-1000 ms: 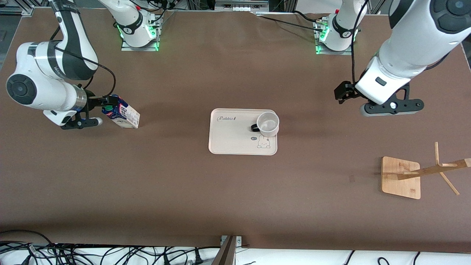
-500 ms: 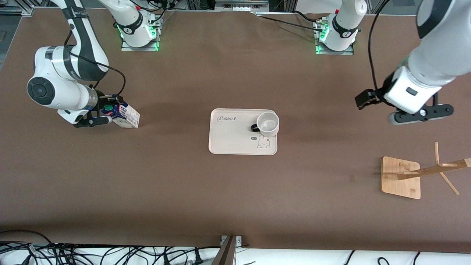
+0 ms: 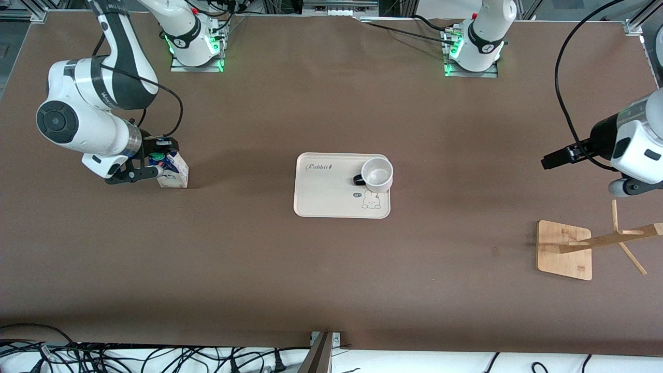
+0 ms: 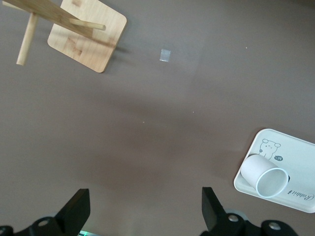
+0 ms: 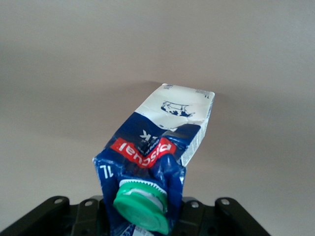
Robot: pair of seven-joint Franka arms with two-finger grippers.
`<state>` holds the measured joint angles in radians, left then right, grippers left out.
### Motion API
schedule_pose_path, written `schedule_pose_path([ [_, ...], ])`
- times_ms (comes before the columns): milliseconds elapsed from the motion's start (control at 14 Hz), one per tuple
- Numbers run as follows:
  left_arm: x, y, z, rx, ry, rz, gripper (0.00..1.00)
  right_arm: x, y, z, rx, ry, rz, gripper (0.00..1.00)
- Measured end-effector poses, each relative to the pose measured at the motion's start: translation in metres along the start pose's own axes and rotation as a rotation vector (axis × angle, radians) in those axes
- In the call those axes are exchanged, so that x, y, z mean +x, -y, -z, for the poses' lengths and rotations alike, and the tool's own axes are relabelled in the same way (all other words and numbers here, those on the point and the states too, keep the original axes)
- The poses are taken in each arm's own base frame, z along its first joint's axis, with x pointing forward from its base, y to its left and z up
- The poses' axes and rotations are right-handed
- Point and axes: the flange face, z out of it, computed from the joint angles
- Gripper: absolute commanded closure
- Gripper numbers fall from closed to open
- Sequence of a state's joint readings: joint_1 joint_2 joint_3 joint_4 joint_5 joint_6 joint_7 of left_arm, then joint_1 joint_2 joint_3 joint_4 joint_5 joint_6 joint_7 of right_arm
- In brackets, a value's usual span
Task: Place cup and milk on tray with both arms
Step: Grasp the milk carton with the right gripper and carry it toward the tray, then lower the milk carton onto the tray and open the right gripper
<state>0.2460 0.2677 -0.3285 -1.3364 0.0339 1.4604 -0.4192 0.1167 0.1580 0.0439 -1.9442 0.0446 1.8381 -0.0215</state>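
While the cup sits upright on the tray at mid-table, the action is down at the right arm's end, where the right gripper is clamped on the top of the milk. Its fingers pinch the crumpled blue gable just by the green cap, and in the right wrist view the carton's white base with the cow print points away from the camera. In the front view the milk's base looks to be at the table, well apart from the tray. On the tray, the cup stands at the corner toward the left arm's end, farther from the front camera than the rabbit drawing, black handle turned toward the "Rabbit" lettering. Over at the other end, the left gripper hangs in the air with jaws wide apart and nothing between them, over bare table at the left arm's end, with the wooden rack nearer the front camera.
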Motion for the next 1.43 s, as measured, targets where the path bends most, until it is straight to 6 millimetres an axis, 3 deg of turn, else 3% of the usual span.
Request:
schedule_pose_path([
  [286,0.004,0.01,0.002,-0.004,-0.002,-0.125,0.0,0.02,0.116,0.047,0.094,-0.008,-0.058,0.79],
  [500,0.001,0.003,0.002,-0.005,-0.002,-0.168,0.0,0.024,0.18,0.049,0.166,0.008,-0.105,0.79],
  [714,-0.001,-0.001,0.0,-0.004,0.003,-0.187,0.0,0.025,0.236,0.035,0.189,-0.027,-0.067,0.78],
  [857,-0.003,-0.006,-0.002,-0.001,0.009,-0.204,0.0,0.033,0.257,0.022,0.198,-0.068,-0.057,0.78],
  [1214,-0.002,-0.011,-0.001,-0.003,-0.02,-0.252,0.0,0.055,0.287,-0.009,0.21,-0.089,-0.111,0.75],
  [1429,-0.014,-0.04,0.002,0.065,-0.064,-0.326,0.0,0.051,0.316,-0.023,0.202,-0.081,-0.105,0.75],
])
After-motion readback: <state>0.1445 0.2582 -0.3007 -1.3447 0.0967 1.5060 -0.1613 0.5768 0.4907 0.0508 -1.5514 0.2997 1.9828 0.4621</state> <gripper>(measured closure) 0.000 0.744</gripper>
